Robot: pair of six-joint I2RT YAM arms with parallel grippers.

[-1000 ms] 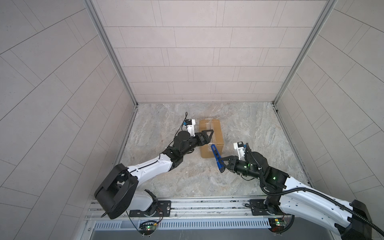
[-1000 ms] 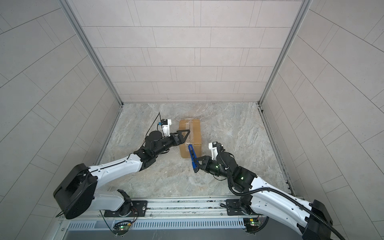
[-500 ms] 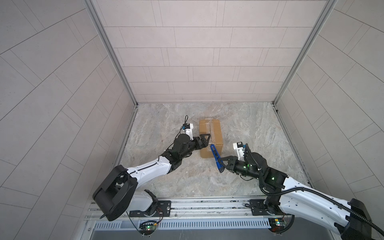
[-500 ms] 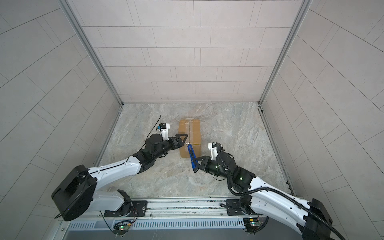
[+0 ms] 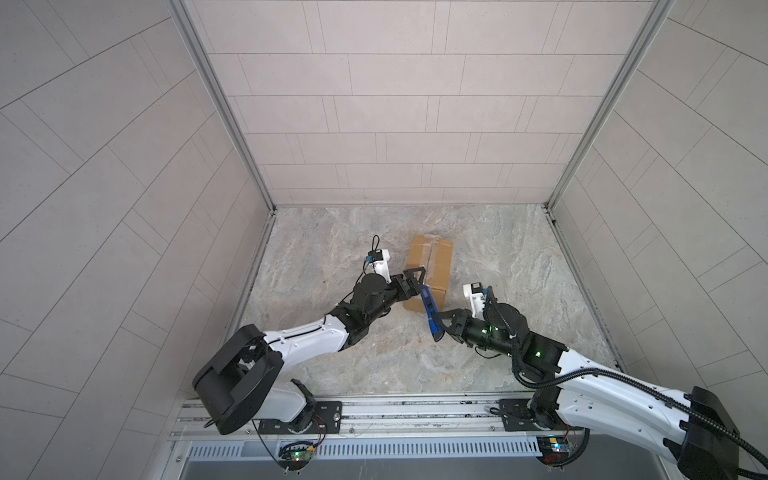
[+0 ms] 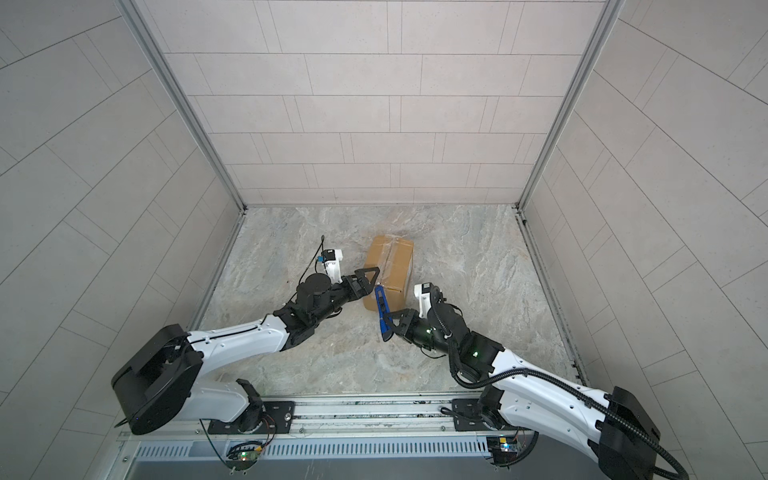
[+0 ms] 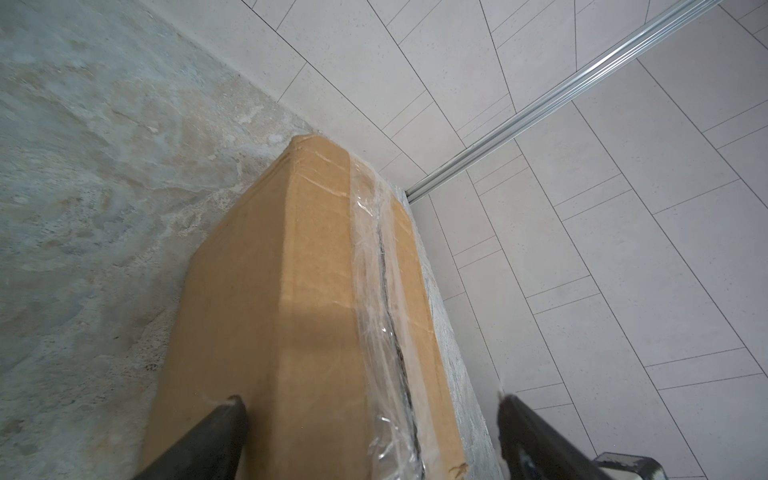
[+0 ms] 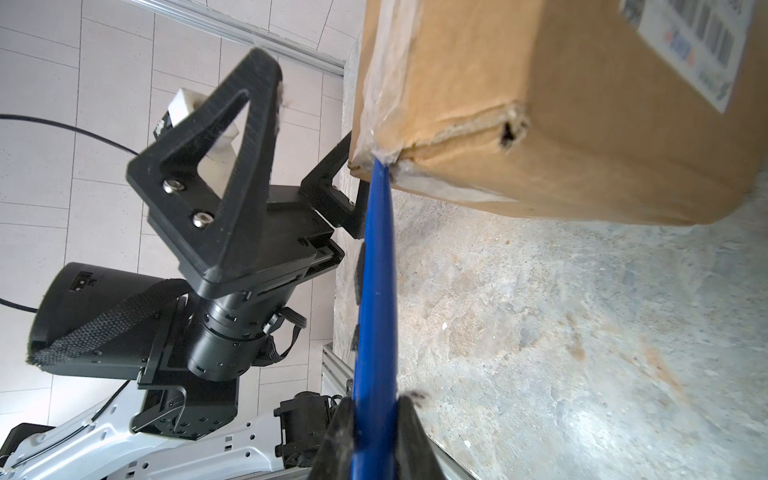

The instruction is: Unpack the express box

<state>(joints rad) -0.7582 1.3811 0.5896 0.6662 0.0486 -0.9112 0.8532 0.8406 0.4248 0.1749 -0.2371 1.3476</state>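
While the express box [image 5: 430, 270] lies closed at mid-floor, the left gripper [image 5: 415, 282] stands apart astride its near end; the right gripper [image 5: 442, 328], clamped on a blue cutter [image 5: 428, 309], meets the taped seam [image 7: 374, 266]. Opening and emptying remain.

My work surface here is a marbled grey-beige stone floor [image 5: 498, 257], veiny, with a few rusty-brown patches, and it shows in both top views. Sitting straight on it is the express box [image 5: 430, 266], a plain brown carton lying flat around the middle, a bit toward the back edge. Its long side runs roughly front to back, slightly skewed. The flap seam faces up, with crinkly clear tape [image 7: 374, 270] along it. My right wrist view catches a barcode label [image 8: 698, 37] on one side.
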